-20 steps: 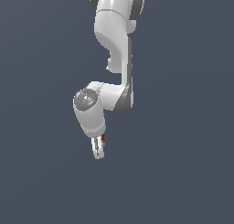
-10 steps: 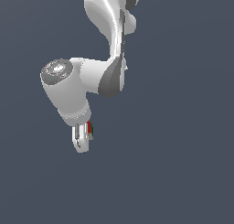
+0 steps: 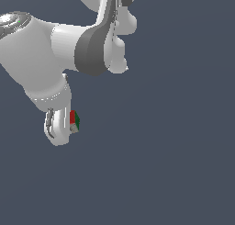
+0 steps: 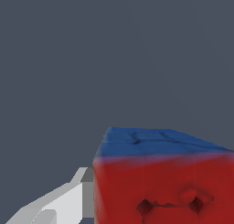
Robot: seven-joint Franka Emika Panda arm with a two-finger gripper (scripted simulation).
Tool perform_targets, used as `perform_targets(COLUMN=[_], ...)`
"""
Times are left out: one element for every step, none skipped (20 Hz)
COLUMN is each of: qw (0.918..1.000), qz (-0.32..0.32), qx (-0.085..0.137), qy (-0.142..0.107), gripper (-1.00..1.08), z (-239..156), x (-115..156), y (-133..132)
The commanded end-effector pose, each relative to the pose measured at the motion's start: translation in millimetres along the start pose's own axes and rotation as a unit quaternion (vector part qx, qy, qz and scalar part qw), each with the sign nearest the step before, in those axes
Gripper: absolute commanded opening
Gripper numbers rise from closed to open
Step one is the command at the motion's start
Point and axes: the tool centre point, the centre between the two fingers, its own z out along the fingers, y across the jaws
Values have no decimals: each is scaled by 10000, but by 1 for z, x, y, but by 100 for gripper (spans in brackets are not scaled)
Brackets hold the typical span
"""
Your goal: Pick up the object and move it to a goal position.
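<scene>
Tiny red-and-green block [image 3: 74, 121] pinched in the claw [image 3: 64, 127] (blue face in wrist view), near its tip.

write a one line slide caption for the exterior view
Panda arm carrying a small red-and-green block in its hand against a plain grey background.

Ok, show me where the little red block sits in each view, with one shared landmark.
Exterior view: block low on the exterior view's left, pressed against the claw, red and green faces showing.
Wrist view: block fills the near corner, red face with dark marks, blue face above.
Shared landmark: the white claw finger beside the block.
</scene>
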Motion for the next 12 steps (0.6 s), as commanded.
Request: perform_targets(qw=[10000,10000,10000,10000,10000,10000,10000,10000,10000,10000,10000,10000], qz=[-4,-7,-7,-7,-7,-7,-7,-9,-9,-9,-9,-9], qx=[2,3,3,3,3,3,3,4,4,4,4,4], qy=[1,0,0,0,0,0,0,-3,-3,-3,-3,-3], gripper=[-100,-100,-100,-100,-100,-100,-100,-100,-100,-100,-100,-100], z=[-15,-19,-23,-26,-29,-31,-32,-34,-35,-35,-36,-36], x=[6,8,9,11,12,13,14,14,15,15,15,15], y=[0,-1,-1,-1,-1,-2,-2,-2,-2,-2,-3,-3])
